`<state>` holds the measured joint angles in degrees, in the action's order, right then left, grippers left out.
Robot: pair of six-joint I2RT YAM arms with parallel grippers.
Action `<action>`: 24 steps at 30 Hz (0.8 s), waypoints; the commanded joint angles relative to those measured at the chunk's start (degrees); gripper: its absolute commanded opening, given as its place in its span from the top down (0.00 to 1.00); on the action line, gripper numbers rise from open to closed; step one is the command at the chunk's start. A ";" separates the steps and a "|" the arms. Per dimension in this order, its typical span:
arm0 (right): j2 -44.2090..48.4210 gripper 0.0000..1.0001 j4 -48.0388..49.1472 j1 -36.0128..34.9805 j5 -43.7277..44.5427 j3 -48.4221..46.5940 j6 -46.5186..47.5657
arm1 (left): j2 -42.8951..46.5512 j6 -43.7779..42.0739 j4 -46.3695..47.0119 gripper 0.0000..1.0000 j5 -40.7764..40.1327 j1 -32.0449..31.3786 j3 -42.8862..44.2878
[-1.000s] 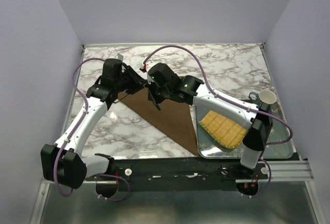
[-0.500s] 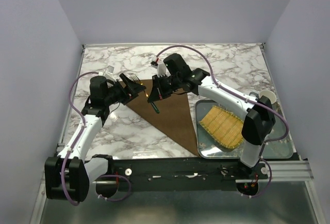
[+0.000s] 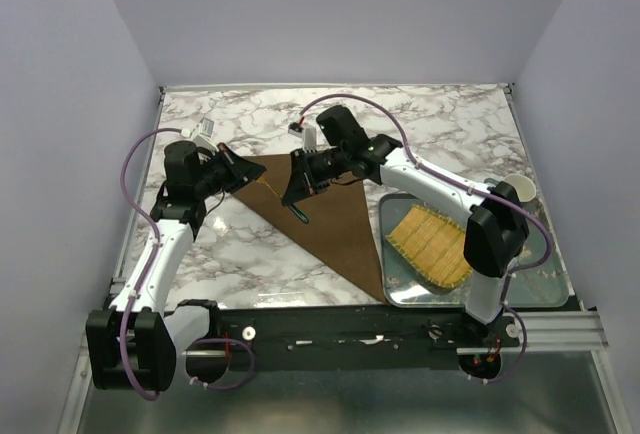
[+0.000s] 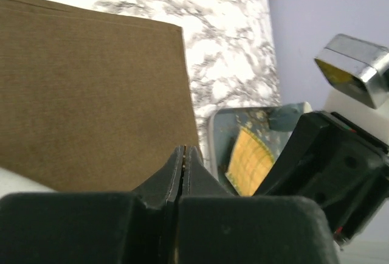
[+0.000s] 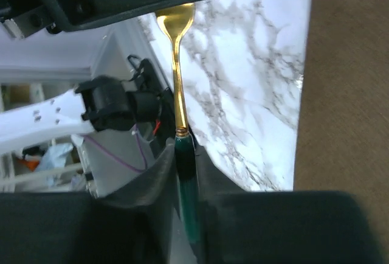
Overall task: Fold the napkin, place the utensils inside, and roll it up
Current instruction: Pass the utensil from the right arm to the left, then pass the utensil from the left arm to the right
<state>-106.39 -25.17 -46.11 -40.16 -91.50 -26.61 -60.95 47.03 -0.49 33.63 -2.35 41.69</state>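
— Is your fold done?
— It looks so: your plain dark brown cloth napkin [image 3: 330, 219] lies as a flat triangle on the grey-veined white marble table [image 3: 240, 254], one tip toward the arm bases
— And the utensil?
— Not yet inside. Your right gripper [image 5: 184, 148] grasps the slim gold-tined fork [image 5: 178, 63] by its dark teal handle above the cloth's far part. Farther left, your left gripper [image 4: 184, 151] is clenched on the fork's tined end. Placing and rolling are left for you
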 commanded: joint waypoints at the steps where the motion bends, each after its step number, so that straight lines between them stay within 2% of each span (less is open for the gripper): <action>1: -1.53 0.56 -8.80 -4.59 16.13 -7.44 3.48 | 1.18 -4.49 -8.73 1.00 -7.68 -0.37 3.75; 4: -6.19 0.51 -18.38 -8.98 29.06 -17.63 8.41 | 1.01 -3.78 -9.00 1.00 -8.31 -0.37 3.57; 9: -13.66 0.51 -28.96 -13.74 45.84 -32.13 14.12 | 0.57 -4.31 -10.23 1.00 -9.02 -0.37 4.01; 11: -15.95 0.59 -31.34 -14.89 47.45 -34.17 15.27 | 0.39 -4.40 -10.58 1.00 -9.28 -0.29 3.92; 15: -16.05 0.68 -30.39 -15.15 47.99 -33.22 15.89 | 0.30 -3.87 -10.58 1.00 -9.02 -0.29 3.84; 16: -15.78 0.73 -28.64 -15.15 47.55 -31.56 15.98 | 0.22 -3.78 -10.58 1.00 -8.84 -0.29 3.92; 17: -15.43 0.83 -28.10 -15.15 47.72 -31.11 15.89 | 0.22 -3.78 -10.67 1.00 -8.93 -0.29 3.92; 21: -15.69 0.99 -27.22 -15.15 47.72 -30.75 15.80 | -0.22 -4.31 -11.37 1.00 -9.98 0.24 3.92; 22: -15.78 0.99 -26.34 -14.98 47.46 -30.58 16.06 | -0.48 -4.40 -11.81 0.83 -11.03 0.59 4.01; 23: -15.95 0.99 -25.55 -14.80 46.94 -29.53 16.50 | -0.84 -4.31 -12.42 0.54 -12.00 0.94 4.10; 24: -16.65 0.99 -24.59 -14.54 46.23 -29.09 16.76 | -0.75 -4.48 -13.21 0.17 -13.14 1.38 3.58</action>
<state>-121.89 -51.40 -61.14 4.80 -122.80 -10.44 -61.28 42.52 -12.23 25.12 -2.42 44.38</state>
